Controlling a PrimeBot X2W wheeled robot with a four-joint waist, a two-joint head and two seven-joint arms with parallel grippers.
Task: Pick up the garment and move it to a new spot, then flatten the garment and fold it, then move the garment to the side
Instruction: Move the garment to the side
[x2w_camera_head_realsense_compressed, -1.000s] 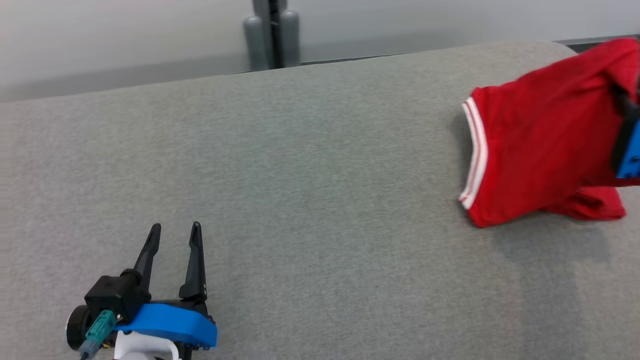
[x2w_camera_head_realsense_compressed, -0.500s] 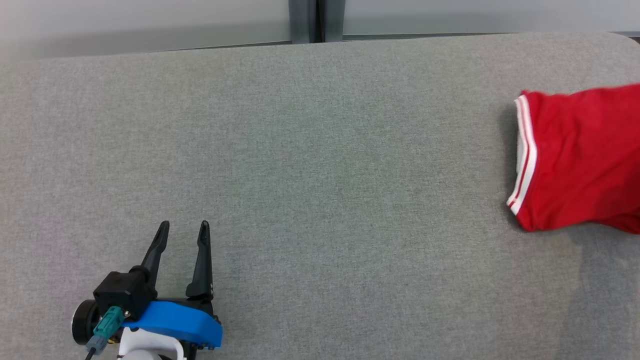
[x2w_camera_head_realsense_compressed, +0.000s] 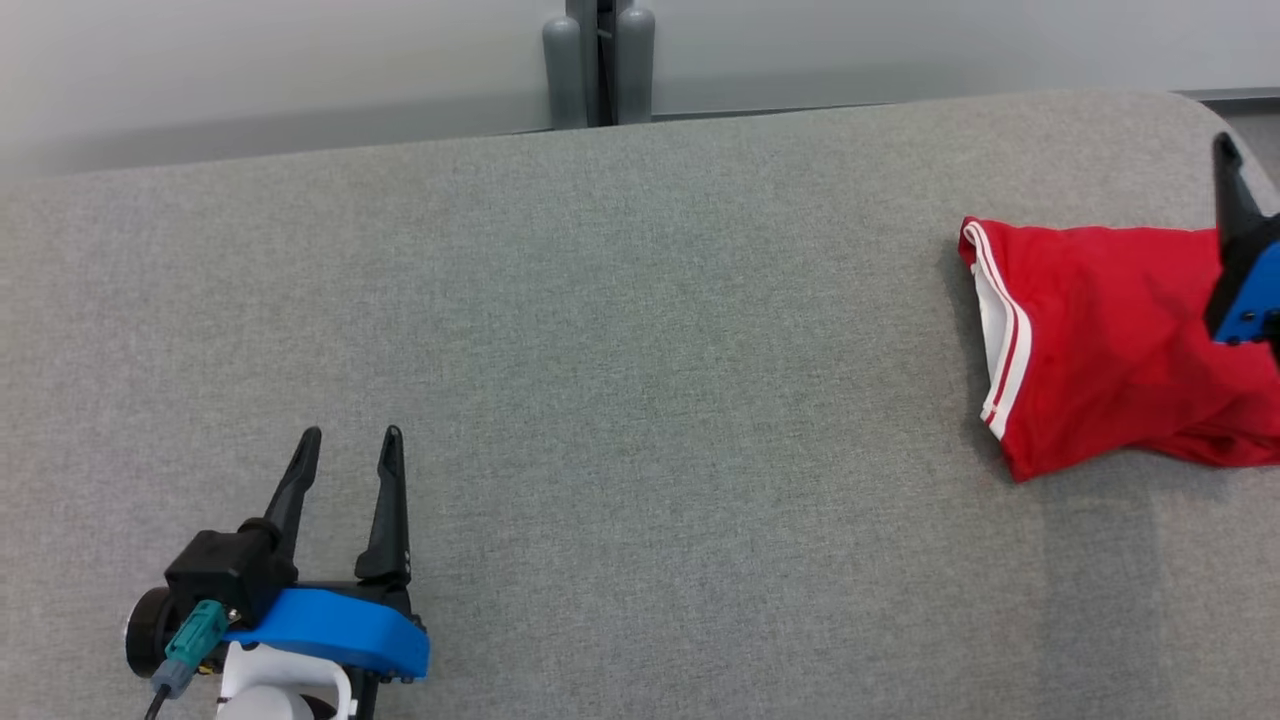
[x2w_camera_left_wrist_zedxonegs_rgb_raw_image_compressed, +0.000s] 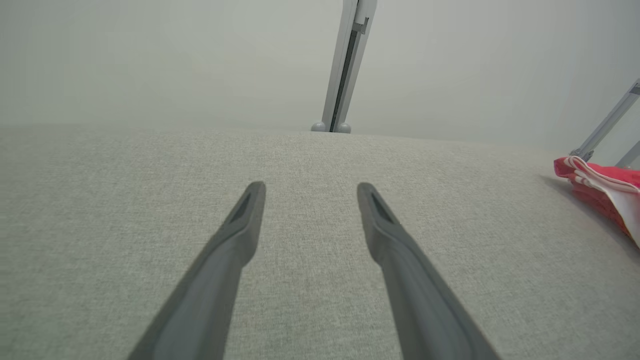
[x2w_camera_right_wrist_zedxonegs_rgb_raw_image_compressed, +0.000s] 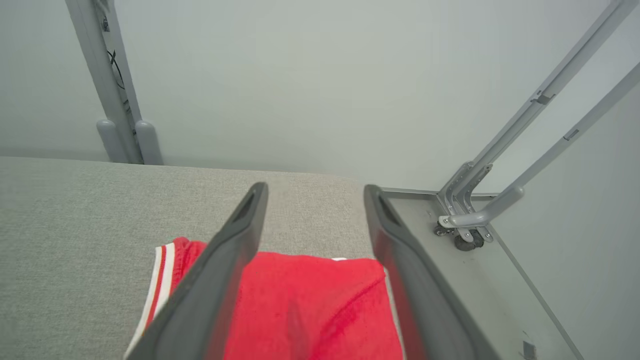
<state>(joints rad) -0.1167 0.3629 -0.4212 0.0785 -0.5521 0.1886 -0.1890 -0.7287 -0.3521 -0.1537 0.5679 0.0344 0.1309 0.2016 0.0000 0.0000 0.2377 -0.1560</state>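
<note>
The red garment (x2w_camera_head_realsense_compressed: 1100, 340) with white-striped trim lies folded at the far right of the grey fabric table (x2w_camera_head_realsense_compressed: 650, 300). In the left wrist view the garment (x2w_camera_left_wrist_zedxonegs_rgb_raw_image_compressed: 600, 192) sits at the right edge. My right gripper (x2w_camera_right_wrist_zedxonegs_rgb_raw_image_compressed: 312, 187) hovers open just above the garment (x2w_camera_right_wrist_zedxonegs_rgb_raw_image_compressed: 310, 310), its fingers apart with nothing between them. One dark finger (x2w_camera_head_realsense_compressed: 1232, 195) of it shows in the head view at the right edge. My left gripper (x2w_camera_head_realsense_compressed: 350, 435) rests open and empty at the table's lower left, far from the garment; its fingers (x2w_camera_left_wrist_zedxonegs_rgb_raw_image_compressed: 240, 230) point across bare fabric.
A grey post (x2w_camera_head_realsense_compressed: 598, 60) stands behind the table's far edge against the pale wall. Beyond the table's right end are a metal frame with a caster (x2w_camera_right_wrist_zedxonegs_rgb_raw_image_compressed: 465, 220) and grey floor. The table's rounded right corner lies close behind the garment.
My right gripper has opened and let go of the garment, which was lifted and now lies low on the table. The head camera shifted. The left gripper stayed put.
</note>
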